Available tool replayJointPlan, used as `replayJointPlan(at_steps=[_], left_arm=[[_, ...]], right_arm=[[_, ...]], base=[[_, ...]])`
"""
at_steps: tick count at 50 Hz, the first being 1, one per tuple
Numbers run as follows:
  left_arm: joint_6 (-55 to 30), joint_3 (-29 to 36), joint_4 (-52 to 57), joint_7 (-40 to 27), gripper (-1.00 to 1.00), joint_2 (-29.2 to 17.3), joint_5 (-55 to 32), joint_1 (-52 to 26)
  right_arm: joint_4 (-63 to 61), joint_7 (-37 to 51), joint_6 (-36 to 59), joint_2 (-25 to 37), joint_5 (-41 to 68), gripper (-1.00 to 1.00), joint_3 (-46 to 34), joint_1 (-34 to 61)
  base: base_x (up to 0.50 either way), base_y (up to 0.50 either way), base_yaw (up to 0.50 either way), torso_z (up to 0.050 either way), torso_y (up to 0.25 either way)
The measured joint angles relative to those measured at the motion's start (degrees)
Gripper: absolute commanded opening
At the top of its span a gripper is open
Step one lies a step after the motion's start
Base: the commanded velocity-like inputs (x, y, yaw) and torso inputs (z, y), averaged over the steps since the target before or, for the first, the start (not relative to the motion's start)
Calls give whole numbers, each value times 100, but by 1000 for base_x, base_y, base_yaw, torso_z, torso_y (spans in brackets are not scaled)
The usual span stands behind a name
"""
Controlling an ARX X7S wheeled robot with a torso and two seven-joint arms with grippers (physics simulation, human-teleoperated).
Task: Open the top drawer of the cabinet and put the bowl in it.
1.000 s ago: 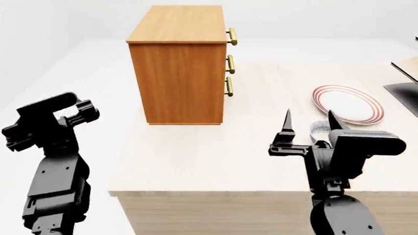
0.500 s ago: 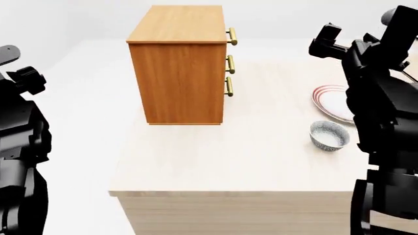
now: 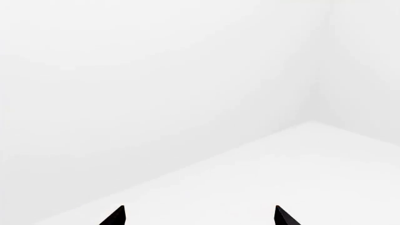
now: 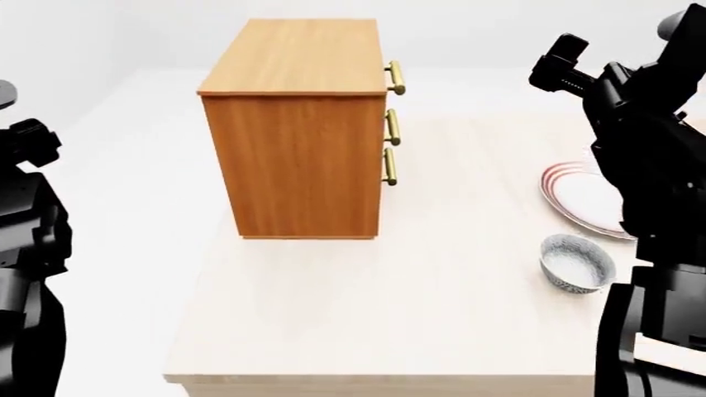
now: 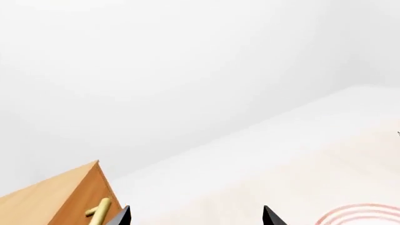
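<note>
The orange-brown cabinet stands on the pale table, its three drawers facing right. The top drawer is shut; only its brass handle shows. The grey-blue speckled bowl sits upright on the table, at the right near the front. My right arm is raised high above the bowl and the plate. My right gripper is open and empty, with the cabinet's top corner and a brass handle ahead of it. My left gripper is open and empty, facing bare white wall. My left arm hangs off the table's left side.
A white plate with red rings lies just behind the bowl, partly hidden by my right arm; its rim shows in the right wrist view. The two lower drawer handles sit below the top one. The table's front edge is close.
Both arms have risen from low in front of me to high at the sides; the right gripper no longer covers the bowl. The head view has moved closer, so the cabinet looks larger.
</note>
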Motion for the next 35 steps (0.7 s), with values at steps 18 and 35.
replayJointPlan(at_steps=[18, 35], left_arm=[[3, -94, -25, 19, 100, -23, -6, -22], [10, -180, -29, 20, 100, -39, -9, -41]], right_arm=[[-78, 65, 125, 15, 149, 100, 121, -47], [-84, 91, 162, 19, 225, 100, 166, -71]], base=[[500, 0, 0, 0, 0], [500, 0, 0, 0, 1]])
